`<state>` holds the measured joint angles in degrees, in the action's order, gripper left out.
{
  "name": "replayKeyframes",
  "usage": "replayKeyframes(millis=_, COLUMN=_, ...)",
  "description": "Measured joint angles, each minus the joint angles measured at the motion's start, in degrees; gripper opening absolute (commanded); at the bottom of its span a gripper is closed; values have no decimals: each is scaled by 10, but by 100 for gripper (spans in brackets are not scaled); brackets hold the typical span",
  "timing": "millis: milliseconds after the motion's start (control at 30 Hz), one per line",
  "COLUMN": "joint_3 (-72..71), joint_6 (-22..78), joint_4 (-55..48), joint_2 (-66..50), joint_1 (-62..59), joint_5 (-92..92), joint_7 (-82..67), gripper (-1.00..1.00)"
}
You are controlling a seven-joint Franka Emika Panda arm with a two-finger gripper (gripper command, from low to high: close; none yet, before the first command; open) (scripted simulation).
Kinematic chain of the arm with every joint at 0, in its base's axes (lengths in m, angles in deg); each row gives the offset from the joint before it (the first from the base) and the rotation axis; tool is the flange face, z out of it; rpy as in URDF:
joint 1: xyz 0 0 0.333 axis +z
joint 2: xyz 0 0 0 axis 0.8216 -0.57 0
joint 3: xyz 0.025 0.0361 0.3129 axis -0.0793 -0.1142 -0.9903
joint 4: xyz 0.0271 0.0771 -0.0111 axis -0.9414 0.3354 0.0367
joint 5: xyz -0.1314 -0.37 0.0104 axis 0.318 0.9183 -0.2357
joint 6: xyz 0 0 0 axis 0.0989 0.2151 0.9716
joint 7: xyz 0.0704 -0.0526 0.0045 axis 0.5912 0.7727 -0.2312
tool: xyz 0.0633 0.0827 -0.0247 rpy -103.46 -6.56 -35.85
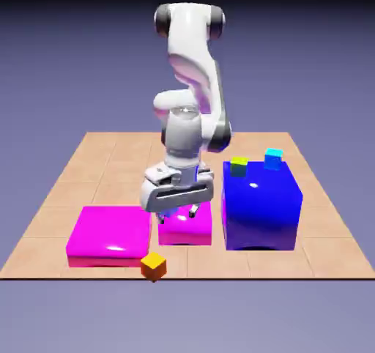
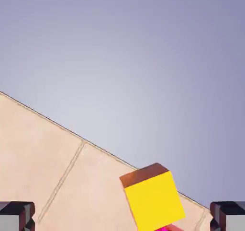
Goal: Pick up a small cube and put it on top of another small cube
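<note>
The small cube (image 1: 153, 265) is orange with a yellower top and sits at the table's front edge, just before the gap between the two magenta blocks. In the hand view this small cube (image 2: 153, 201) shows low and right of the middle, well short of both fingertips (image 2: 16, 215). My gripper (image 1: 178, 214) hangs over the small magenta block (image 1: 187, 228), behind and above the orange cube. The gripper (image 2: 122, 221) is open with nothing between its fingers. The other small cube, with cyan top and blue-purple sides, shows in the exterior view at the small magenta block, partly hidden by the gripper.
A wide flat magenta block (image 1: 108, 236) lies at the exterior view's left. A tall blue block (image 1: 261, 206) stands at the right and carries a yellow-green cube (image 1: 239, 165) and a bright cyan cube (image 1: 273, 158). The table edge (image 2: 57, 124) runs close past the orange cube.
</note>
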<state>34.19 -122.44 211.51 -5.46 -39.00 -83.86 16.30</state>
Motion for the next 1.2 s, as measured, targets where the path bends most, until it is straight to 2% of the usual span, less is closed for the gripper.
replayKeyframes(millis=367, joint_3=84, joint_6=149, joint_4=-149, joint_2=-204, joint_1=69, joint_5=23, joint_7=-132, gripper=0)
replayKeyframes(millis=767, joint_3=-157, joint_6=112, joint_4=-143, joint_2=-231, joint_1=-180, joint_5=208, joint_7=-6, gripper=0)
replayKeyframes(millis=800, joint_3=-176, joint_6=109, joint_4=-143, joint_2=-233, joint_1=-200, joint_5=223, joint_7=4, gripper=-100)
replayKeyframes(millis=867, joint_3=-176, joint_6=109, joint_4=-143, joint_2=-233, joint_1=-200, joint_5=221, joint_7=3, gripper=-100)
replayKeyframes(millis=1200, joint_3=24, joint_6=141, joint_4=-147, joint_2=-211, joint_1=7, joint_5=68, joint_7=-102, gripper=-100)
